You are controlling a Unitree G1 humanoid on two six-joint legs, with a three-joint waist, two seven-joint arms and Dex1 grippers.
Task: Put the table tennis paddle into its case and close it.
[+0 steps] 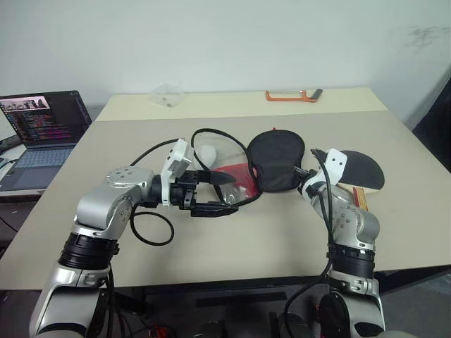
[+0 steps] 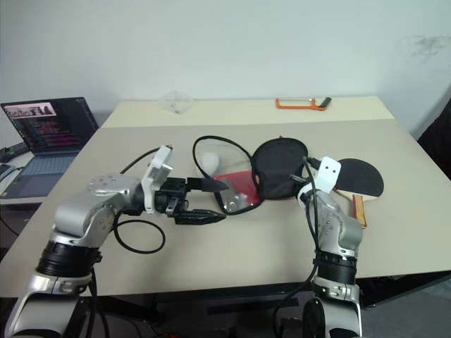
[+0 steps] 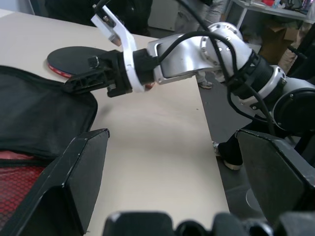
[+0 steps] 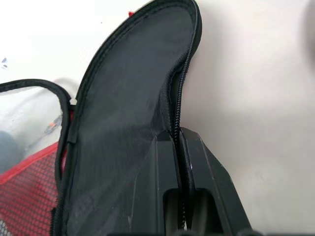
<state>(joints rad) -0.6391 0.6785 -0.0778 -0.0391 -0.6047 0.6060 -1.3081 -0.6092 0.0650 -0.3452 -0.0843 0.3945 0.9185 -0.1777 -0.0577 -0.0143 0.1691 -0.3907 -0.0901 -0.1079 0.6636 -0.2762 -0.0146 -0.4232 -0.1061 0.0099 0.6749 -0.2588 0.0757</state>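
- Left arm reaches in from the near left, forearm bent across toward the right, roughly level.
- Left gripper [image 1: 215, 193] points right with its two black fingers spread wide, one above the other, holding nothing.
- Right arm rises from the near right, its wrist pointing away and slightly leftward.
- Right gripper [image 4: 180, 142] has its fingers pressed together, pinching the zipper rim of the case [image 4: 128, 113].
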